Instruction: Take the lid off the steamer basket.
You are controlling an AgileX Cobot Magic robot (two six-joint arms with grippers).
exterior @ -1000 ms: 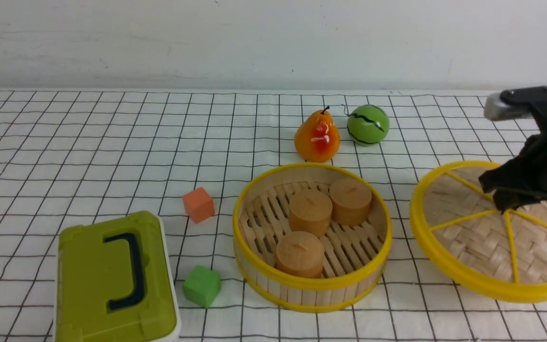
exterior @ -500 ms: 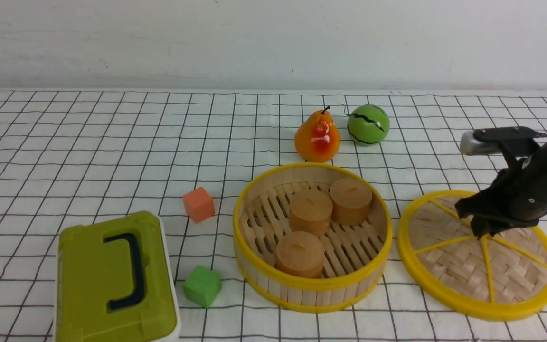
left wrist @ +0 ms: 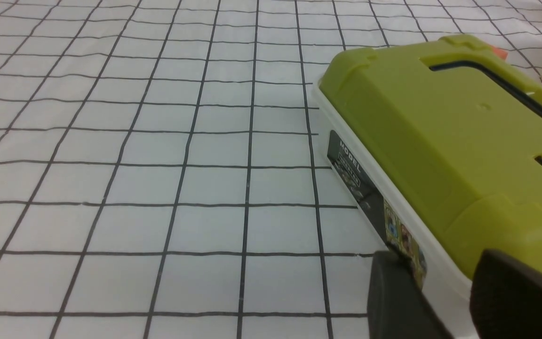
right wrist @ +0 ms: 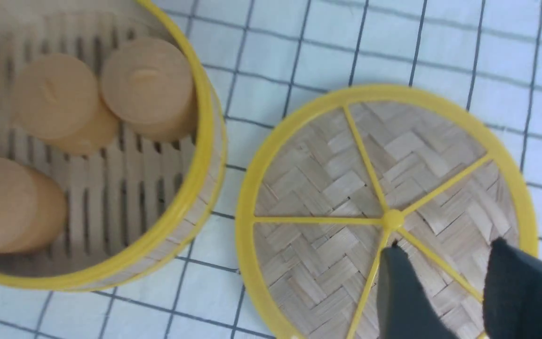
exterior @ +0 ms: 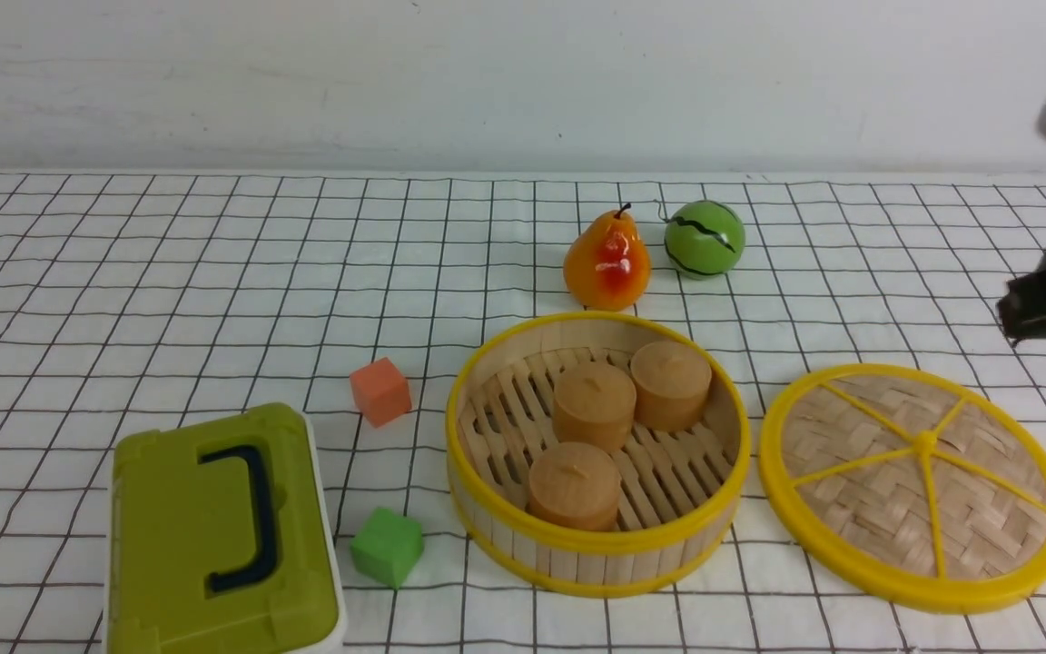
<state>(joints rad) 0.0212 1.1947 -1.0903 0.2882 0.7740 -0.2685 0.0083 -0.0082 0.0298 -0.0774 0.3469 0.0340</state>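
The lid [exterior: 915, 486] lies flat on the cloth just right of the steamer basket [exterior: 596, 554], apart from it. The basket is uncovered and holds three round tan cakes [exterior: 593, 404]. My right gripper [exterior: 1018, 325] hangs above the cloth at the right edge, behind and above the lid, open and empty. In the right wrist view the lid [right wrist: 327, 188] lies below the open gripper [right wrist: 445, 247], with the basket [right wrist: 207, 141] beside it. My left gripper [left wrist: 438, 259] is open and empty beside the olive-green box [left wrist: 440, 117]; it does not show in the front view.
The olive-green box [exterior: 214, 536] with a dark handle stands at the front left. An orange cube [exterior: 379, 391] and a green cube [exterior: 387, 547] lie left of the basket. A pear [exterior: 606, 262] and a green ball [exterior: 704, 238] sit behind it.
My right gripper set the lid down flat on the cloth, let go of its centre knob, and rose up and to the right. The lid now lies still.
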